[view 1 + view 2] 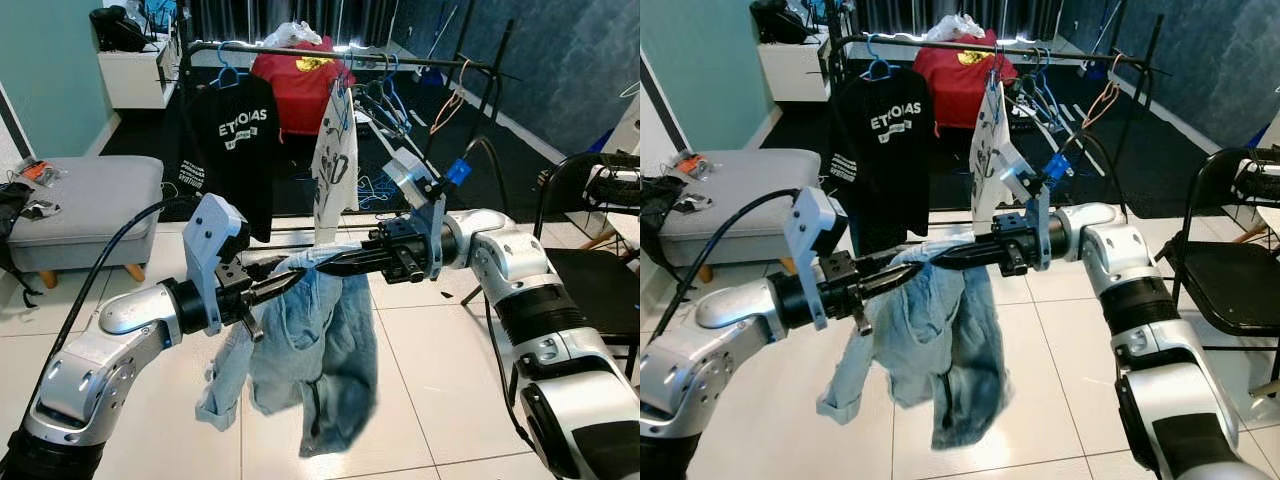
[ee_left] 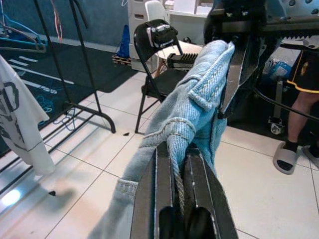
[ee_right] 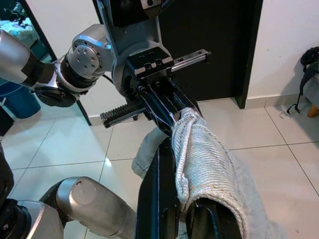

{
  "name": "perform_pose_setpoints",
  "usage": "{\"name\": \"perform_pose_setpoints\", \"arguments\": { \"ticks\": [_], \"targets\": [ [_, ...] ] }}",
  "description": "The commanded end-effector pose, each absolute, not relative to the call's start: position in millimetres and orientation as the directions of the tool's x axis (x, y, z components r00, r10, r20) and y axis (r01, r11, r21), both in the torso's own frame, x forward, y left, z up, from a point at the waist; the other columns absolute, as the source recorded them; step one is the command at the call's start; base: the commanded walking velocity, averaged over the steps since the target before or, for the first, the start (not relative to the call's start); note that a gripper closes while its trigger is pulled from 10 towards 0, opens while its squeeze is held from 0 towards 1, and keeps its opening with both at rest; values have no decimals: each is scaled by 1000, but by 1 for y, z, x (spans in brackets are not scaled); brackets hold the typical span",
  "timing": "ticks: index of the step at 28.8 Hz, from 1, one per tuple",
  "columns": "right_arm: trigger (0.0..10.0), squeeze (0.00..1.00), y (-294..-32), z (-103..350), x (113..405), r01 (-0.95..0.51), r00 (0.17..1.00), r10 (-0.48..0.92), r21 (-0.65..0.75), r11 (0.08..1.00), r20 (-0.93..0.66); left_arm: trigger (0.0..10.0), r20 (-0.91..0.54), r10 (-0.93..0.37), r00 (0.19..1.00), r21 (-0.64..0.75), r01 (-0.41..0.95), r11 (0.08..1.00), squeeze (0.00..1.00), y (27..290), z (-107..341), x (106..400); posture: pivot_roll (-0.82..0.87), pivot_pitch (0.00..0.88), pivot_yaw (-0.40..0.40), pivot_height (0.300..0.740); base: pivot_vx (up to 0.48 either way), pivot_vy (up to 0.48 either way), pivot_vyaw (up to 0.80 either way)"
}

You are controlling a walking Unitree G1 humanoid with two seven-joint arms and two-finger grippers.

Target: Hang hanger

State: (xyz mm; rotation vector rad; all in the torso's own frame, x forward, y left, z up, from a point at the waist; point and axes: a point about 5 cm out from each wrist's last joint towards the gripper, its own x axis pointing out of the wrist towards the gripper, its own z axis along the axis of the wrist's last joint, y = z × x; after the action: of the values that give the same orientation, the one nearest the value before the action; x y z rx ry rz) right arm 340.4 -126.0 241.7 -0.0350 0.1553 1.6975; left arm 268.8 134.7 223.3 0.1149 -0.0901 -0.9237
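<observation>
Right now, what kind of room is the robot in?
Probably a room at home used for laundry: a clothes rack hung with a black T-shirt, a grey ottoman and a tiled floor.

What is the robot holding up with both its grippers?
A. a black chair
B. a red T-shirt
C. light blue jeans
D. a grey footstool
C: the light blue jeans hang over the tiled floor, pinched at the top by the left gripper and the right gripper, both shut on the denim.
</observation>
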Motion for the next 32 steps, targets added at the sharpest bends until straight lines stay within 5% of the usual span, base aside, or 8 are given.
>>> {"name": "perform_pose_setpoints", "arguments": {
  "ticks": [1, 13, 14, 20, 21, 28, 31, 32],
  "targets": [
    [10000, 0, -125, 251, 341, -990, -140, 985, 47, -135, -102, 0, -20, -802, 597, 133, 797, 590, 0, 135, 217, 268, 51, 0, -73, 740, 0, 0, 0],
    [10000, 0, -125, 250, 341, -991, -122, 990, 67, -117, -75, 0, -3, -786, 618, 139, 778, 612, 0, 135, 220, 272, 52, 0, -71, 740, 0, 0, 0],
    [10000, 1000, -125, 251, 342, -991, -103, 993, 87, -98, -52, 0, 4, -777, 630, 142, 768, 624, 0, 137, 222, 274, 53, 0, -71, 740, 0, 0, 0],
    [10000, 1000, -128, 246, 341, -992, -79, 995, 104, -72, -58, 0, 32, -733, 679, 154, 721, 675, 0, 146, 228, 284, 52, 0, -72, 740, 0, 0, 0],
    [10000, 0, -133, 241, 338, -994, -68, 993, 91, -59, -94, 0, 35, -720, 693, 165, 706, 688, 0, 150, 230, 288, 53, 0, -73, 740, 0, 0, 0],
    [10000, 0, -170, 232, 329, -992, 51, 988, 108, 67, -143, 0, 32, -677, 735, 197, 659, 726, 0, 166, 234, 296, 58, 0, -79, 740, 0, 0, 0],
    [10000, 0, -202, 224, 336, -931, 358, 920, 21, 365, -162, 0, -24, -630, 776, 184, 622, 761, 0, 178, 224, 300, 37, 0, -62, 740, 0, 0, 0],
    [10000, 0, -202, 224, 336, -931, 358, 920, 21, 365, -162, 0, -24, -630, 776, 184, 622, 761, 0, 178, 224, 300, 37, 0, -62, 740, 0, 0, 0]
  ]
}}
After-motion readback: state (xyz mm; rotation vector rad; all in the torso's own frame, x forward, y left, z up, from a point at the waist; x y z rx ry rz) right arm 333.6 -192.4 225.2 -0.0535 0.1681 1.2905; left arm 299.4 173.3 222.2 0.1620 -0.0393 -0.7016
